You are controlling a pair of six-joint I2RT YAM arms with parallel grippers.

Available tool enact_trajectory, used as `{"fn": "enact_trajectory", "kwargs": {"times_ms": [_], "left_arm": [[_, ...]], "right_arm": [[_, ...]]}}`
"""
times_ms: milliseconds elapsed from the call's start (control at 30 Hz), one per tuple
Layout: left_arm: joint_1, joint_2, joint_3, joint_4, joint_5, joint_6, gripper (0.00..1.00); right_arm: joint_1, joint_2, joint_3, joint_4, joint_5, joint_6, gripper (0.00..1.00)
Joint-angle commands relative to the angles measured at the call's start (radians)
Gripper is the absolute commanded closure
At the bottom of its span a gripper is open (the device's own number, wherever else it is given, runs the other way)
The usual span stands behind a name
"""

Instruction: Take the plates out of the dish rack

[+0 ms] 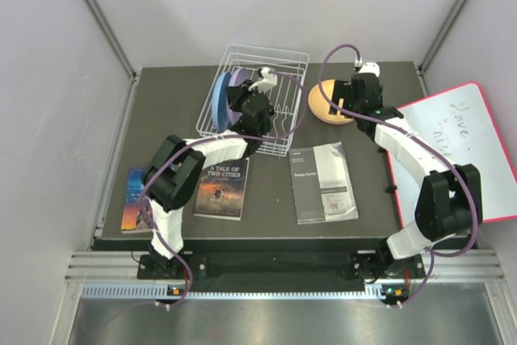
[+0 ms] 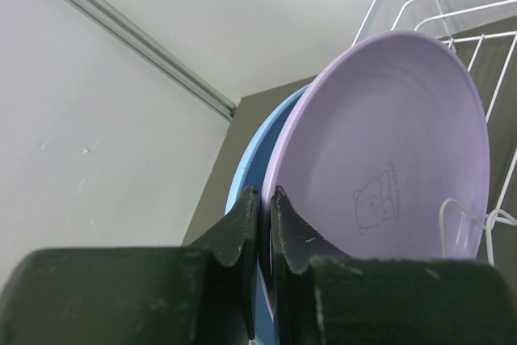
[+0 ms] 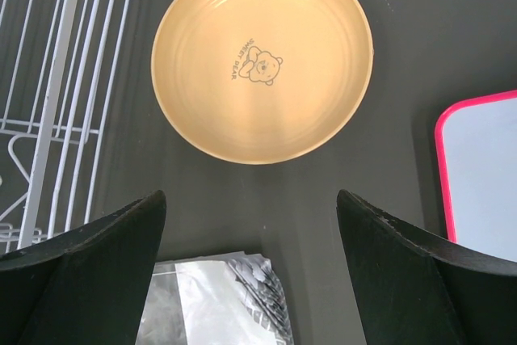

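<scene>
Lilac plate [image 2: 388, 159] and light blue plate [image 2: 252, 169] stand at the dish rack's [image 1: 279, 131] 9 o'clock, left jaws pinched narrow at their rims, right jaws wide; better lift straight up, clear of the wires

1. The blue plate [image 2: 250, 159] shows only a rim sliver behind the lilac plate [image 2: 388, 143].
2. The right arm [image 1: 404, 139] covers part of the orange plate [image 1: 317, 101].
3. The picture's edge cuts off the whiteboard [image 3: 485, 175].

The paperback [image 1: 221, 188] cover reads "A TALE OF TWO CITIES". The orange-tan plate [image 3: 262, 58] carries "SWEET DEAR" beside a bear drawing. The grey booklet [image 1: 323, 182] says "Setup Guide". Handwriting on the whiteboard [image 1: 460, 147] is partly legible.
</scene>
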Motion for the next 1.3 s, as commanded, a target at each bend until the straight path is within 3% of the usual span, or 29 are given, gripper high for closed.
{"fn": "enact_trajectory", "kwargs": {"times_ms": [0,167,300,867,967,1000,1033,1100,1133,1267], "left_arm": [[-0.05,0.005,-0.007,0.451,-0.026,0.179,1.0],[-0.078,0.06,0.0,0.688,-0.027,0.406,1.0],[-0.083,0.082,0.007,0.768,-0.032,0.459,1.0],[-0.08,-0.157,0.043,0.443,-0.021,0.28,1.0],[-0.08,-0.208,0.057,0.259,-0.009,0.139,1.0],[-0.08,-0.226,0.06,0.085,0.008,0.07,1.0],[-0.077,-0.246,0.075,-0.03,0.061,-0.092,1.0],[-0.07,-0.292,0.102,-0.216,0.121,-0.252,1.0],[-0.069,-0.312,0.134,-0.398,0.158,-0.393,1.0],[-0.057,-0.337,0.158,-0.605,0.389,-0.607,1.0]], "right_arm": [[0.003,-0.014,0.006,0.027,0.007,0.016,0.13],[0.003,-0.004,0.0,0.024,0.013,0.021,0.13],[0.003,-0.004,-0.005,0.022,0.021,0.021,0.13],[0.001,-0.035,-0.005,0.029,-0.02,0.036,0.13],[0.001,-0.053,-0.003,0.036,-0.071,0.035,0.08],[0.001,-0.056,-0.002,0.038,-0.088,0.035,0.08],[0.001,-0.061,0.0,0.045,-0.123,0.035,0.06],[0.0,-0.073,0.0,0.061,-0.17,0.032,0.02],[0.0,-0.076,-0.003,0.08,-0.221,0.035,0.0],[-0.009,-0.09,-0.02,0.165,-0.362,0.09,0.0]]}}
